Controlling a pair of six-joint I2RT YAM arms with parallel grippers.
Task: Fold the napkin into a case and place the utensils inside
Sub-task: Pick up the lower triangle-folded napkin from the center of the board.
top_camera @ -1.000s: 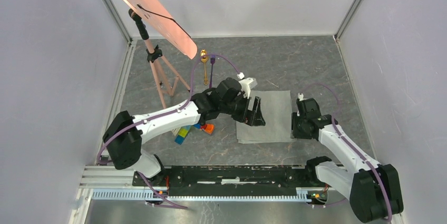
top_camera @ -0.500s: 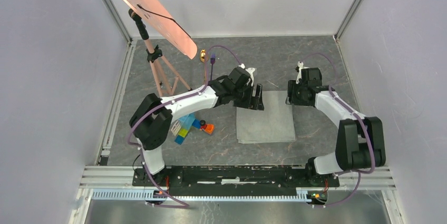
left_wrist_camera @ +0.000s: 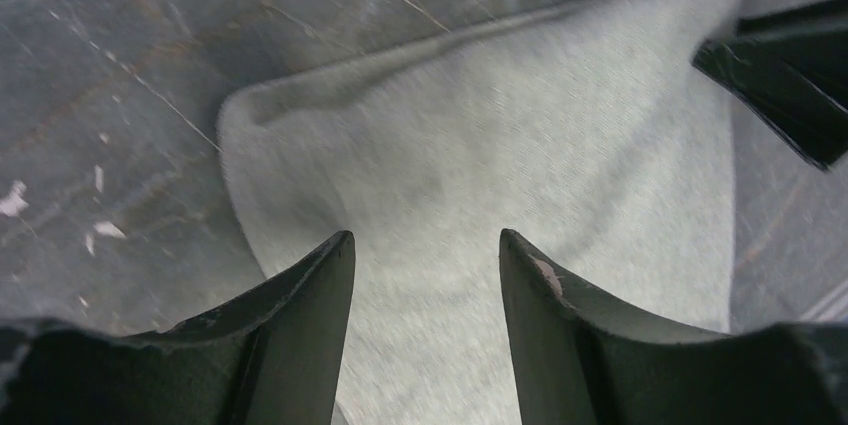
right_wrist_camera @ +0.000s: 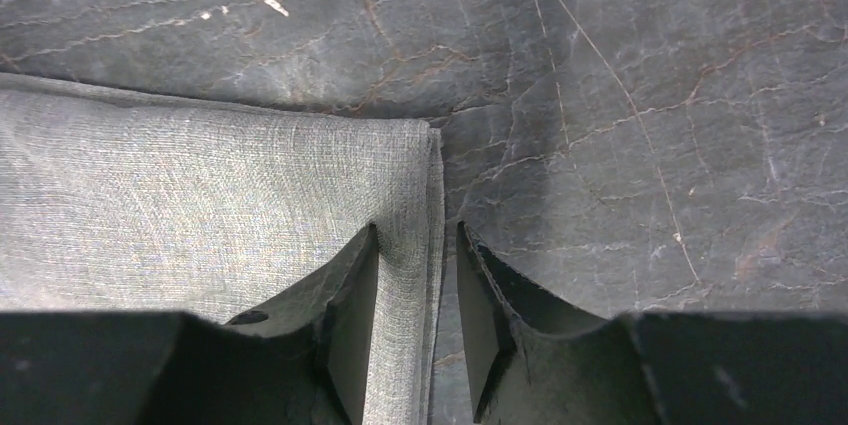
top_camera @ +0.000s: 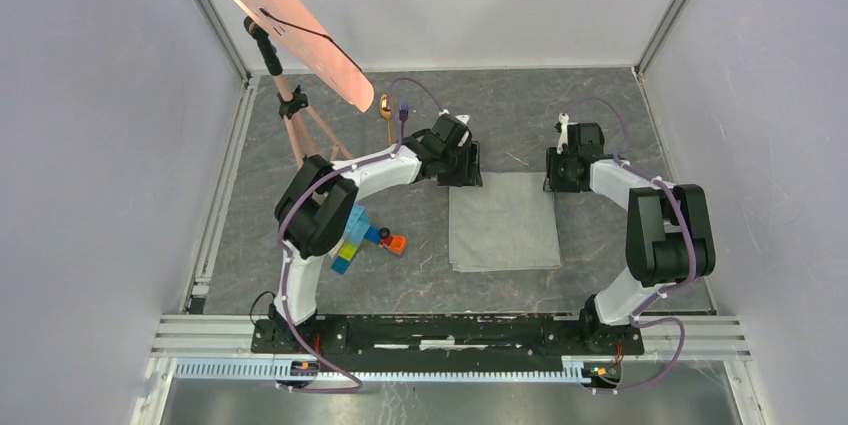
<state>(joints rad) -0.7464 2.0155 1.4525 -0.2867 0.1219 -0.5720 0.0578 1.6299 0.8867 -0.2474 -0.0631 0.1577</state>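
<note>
**Bench** point(top_camera: 600, 115): grey marbled slab, walled left, right and far.

**Pink panel** point(top_camera: 290, 15): on a tripod at the far left. Not part of the task.

**Napkin** point(top_camera: 503, 220): grey-green cloth lying flat at mid-bench. Layered edges on the near and right sides suggest it is already doubled. Still broad, not yet the narrow case.

**Left hand** point(left_wrist_camera: 425, 240): over the napkin's far left corner. Fingers fairly wide, cloth beneath and between them, nothing pinched.

**Right hand** point(right_wrist_camera: 418, 230): at the far right corner. Fingers narrow, straddling the right edge of the cloth, with a gap still showing and no grip made.

**Toy blocks** point(top_camera: 360, 240): heaped to the left of the napkin, clear of it.

**Utensils**: gold spoon point(top_camera: 386, 105) and purple fork point(top_camera: 403, 113), side by side at the far left below the panel's lower edge. Well apart from the napkin, untouched.

**Step in hand**: judged to be taking both far corners for a further fold.

**Next move**: calls for both hands to close together on all layers. Then an even lift and a carry toward the near edge, with no skew.

**Change from a second earlier**: both hands were nearer then, the left over the napkin's left part and the right beside its right edge. Since moved out to the far corners. Napkin unmoved.
</note>
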